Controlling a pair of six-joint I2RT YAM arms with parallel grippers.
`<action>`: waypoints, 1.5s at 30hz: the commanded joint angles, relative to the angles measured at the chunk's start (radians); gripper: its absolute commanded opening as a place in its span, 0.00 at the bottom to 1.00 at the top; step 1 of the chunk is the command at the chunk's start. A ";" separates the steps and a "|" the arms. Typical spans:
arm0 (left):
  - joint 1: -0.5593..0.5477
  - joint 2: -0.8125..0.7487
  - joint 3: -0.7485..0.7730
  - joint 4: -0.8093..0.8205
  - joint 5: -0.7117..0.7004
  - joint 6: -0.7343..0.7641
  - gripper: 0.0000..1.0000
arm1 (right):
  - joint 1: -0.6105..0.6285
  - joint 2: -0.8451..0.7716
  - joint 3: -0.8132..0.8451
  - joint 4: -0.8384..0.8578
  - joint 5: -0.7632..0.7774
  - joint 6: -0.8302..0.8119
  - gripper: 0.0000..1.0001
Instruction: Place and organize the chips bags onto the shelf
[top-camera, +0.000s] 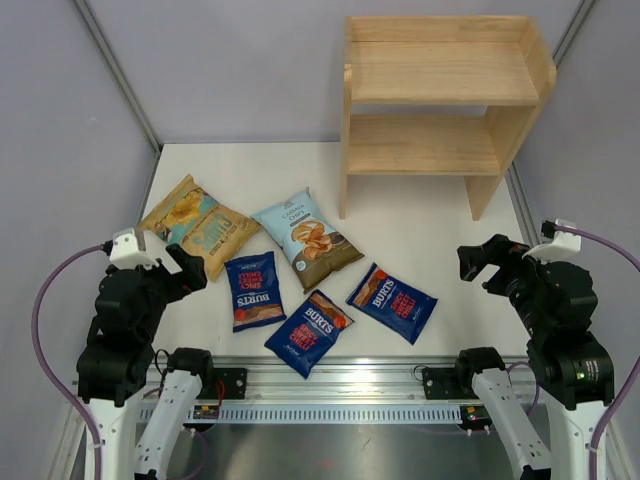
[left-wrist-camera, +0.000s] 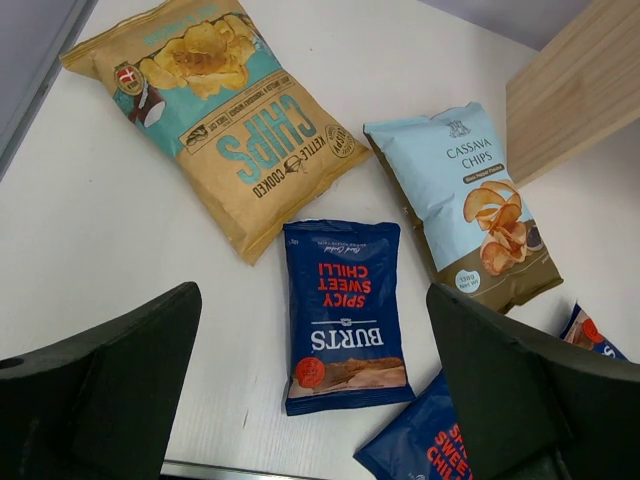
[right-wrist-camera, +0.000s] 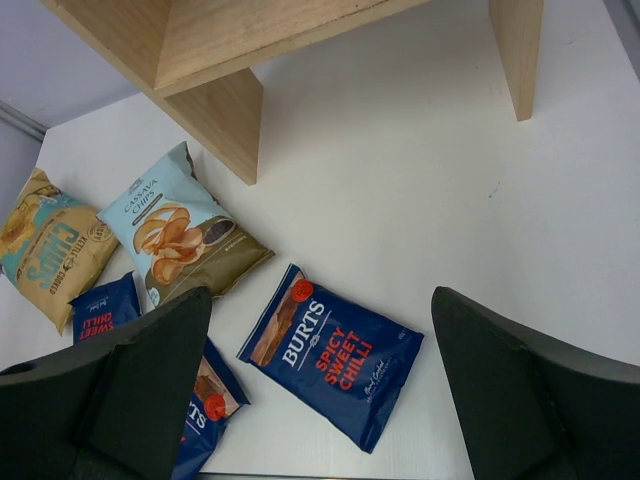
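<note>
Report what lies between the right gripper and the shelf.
Only bare table separates the right gripper from the shelf, as the top external view shows.

Three dark blue bags (top-camera: 254, 290), one yellow bag (top-camera: 198, 225), one pale blue bag (top-camera: 307, 238), one shelf (top-camera: 440, 75)

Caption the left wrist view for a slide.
Open left hand hovers above a dark blue Burts bag, kettle chips bag and cassava chips bag lying beyond.
</note>
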 joint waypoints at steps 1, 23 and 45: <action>-0.002 0.012 0.025 0.032 -0.061 -0.035 0.99 | 0.003 0.010 -0.003 0.033 0.030 0.008 0.99; 0.090 0.521 -0.098 0.595 -0.048 -0.421 0.99 | 0.003 0.000 -0.107 0.160 -0.324 0.094 0.99; 0.635 1.192 -0.258 1.250 0.395 -0.446 0.99 | 0.043 0.033 -0.258 0.428 -0.691 0.224 0.99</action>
